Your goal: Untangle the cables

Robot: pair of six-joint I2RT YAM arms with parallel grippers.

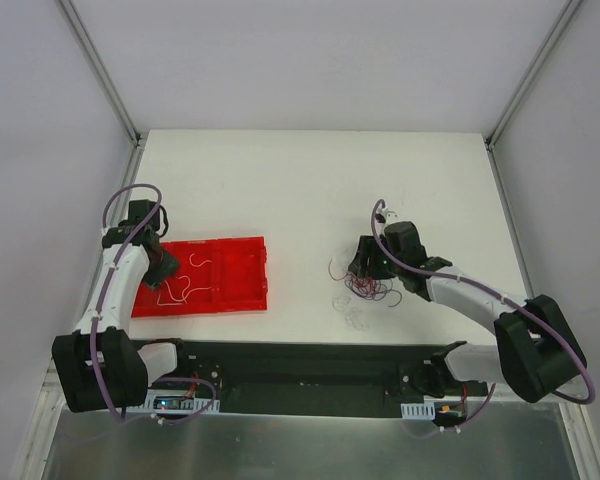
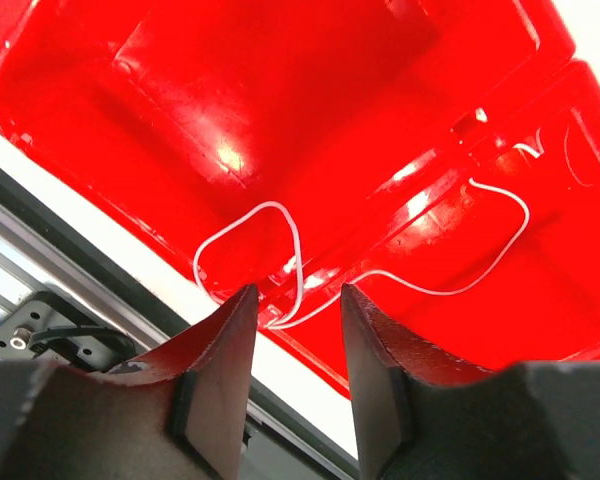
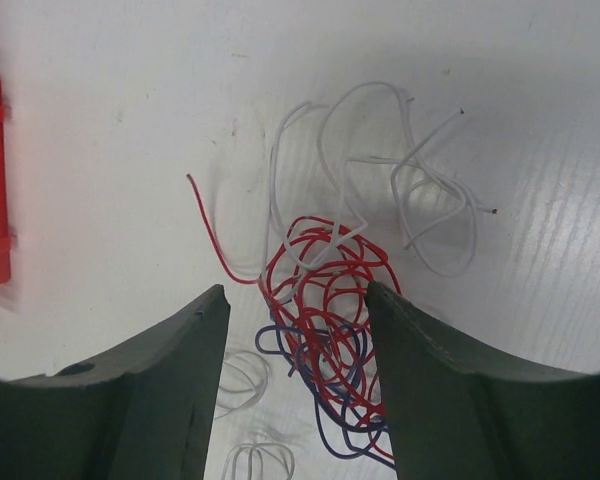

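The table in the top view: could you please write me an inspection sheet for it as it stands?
Surface: white table, a few faint marks.
Job's things: tangle of wires, red, purple and white, right of centre. A few white loops lie just beside it. White wires lie in the red tray on the left.
Clutter: nothing seen.
Grippers: left gripper open at the tray's near edge, a white wire running between its jaws. Right gripper open, straddling the tangle.
Cables: lilac arm cables loop along both arms.
Surroundings: white walls, metal frame posts.
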